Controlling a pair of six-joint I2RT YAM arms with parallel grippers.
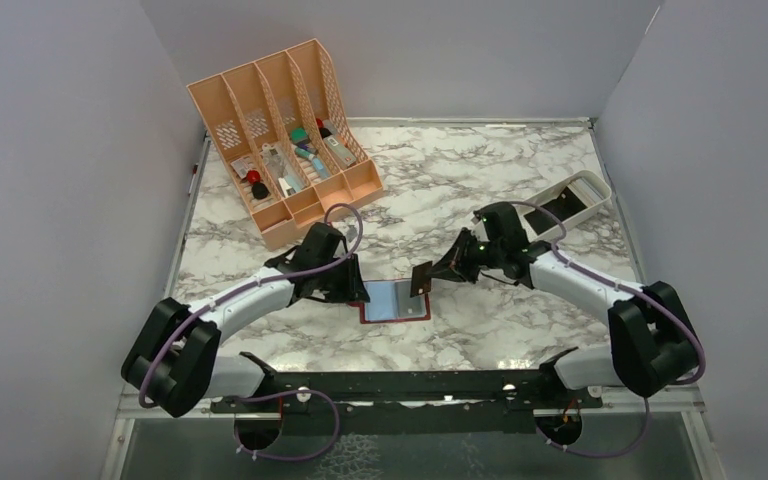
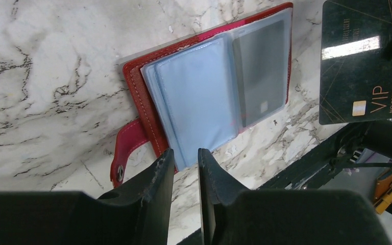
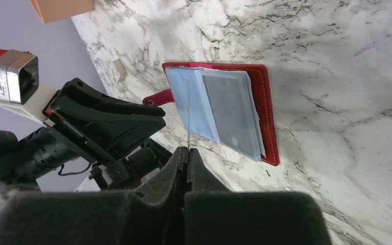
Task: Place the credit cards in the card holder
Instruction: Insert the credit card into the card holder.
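The dark red card holder (image 1: pixel 368 316) lies open on the marble between the arms, its clear pockets (image 2: pixel 204 97) face up and its snap tab (image 2: pixel 125 153) at the near left. My right gripper (image 1: pixel 440 274) is shut on a dark VIP credit card (image 2: pixel 360 61) and holds it upright just above the holder's right side. The card shows edge-on in the right wrist view (image 3: pixel 188 117), over the pockets (image 3: pixel 219 109). My left gripper (image 2: pixel 185 159) is slightly open at the near corner of the pocket leaves, its fingers (image 2: pixel 162 173) apart and holding nothing. Another dark card (image 1: pixel 563 203) lies in the white tray.
A peach slotted organizer (image 1: pixel 280 140) with small items stands at the back left. The white oblong tray (image 1: pixel 592 186) sits at the right. The left arm's body (image 3: pixel 102 122) is close beside the holder's left side. Grey walls enclose the table.
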